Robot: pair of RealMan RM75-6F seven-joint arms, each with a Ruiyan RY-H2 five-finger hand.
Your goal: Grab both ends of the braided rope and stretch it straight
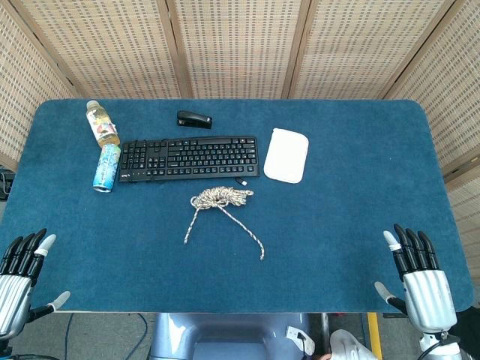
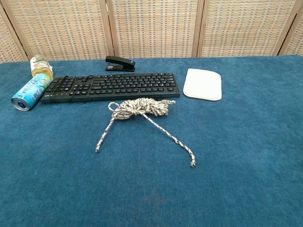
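A braided white-and-brown rope (image 1: 221, 199) (image 2: 140, 108) lies bunched in a coil on the blue table (image 1: 337, 217), just in front of the keyboard. Two loose ends trail toward me: one ends at the left (image 1: 186, 241) (image 2: 97, 150), the other at the right (image 1: 262, 257) (image 2: 192, 163). My left hand (image 1: 21, 277) is held above the table's near left corner, fingers apart, holding nothing. At the near right corner my right hand (image 1: 416, 276) is likewise open and empty. Both hands are far from the rope and show only in the head view.
A black keyboard (image 1: 188, 157) sits behind the rope, with a black stapler (image 1: 194, 119) beyond it. A drink bottle (image 1: 103, 124) and a lying can (image 1: 106, 167) are at the far left. A white pad (image 1: 286, 154) lies right of the keyboard. Woven screens stand behind the table.
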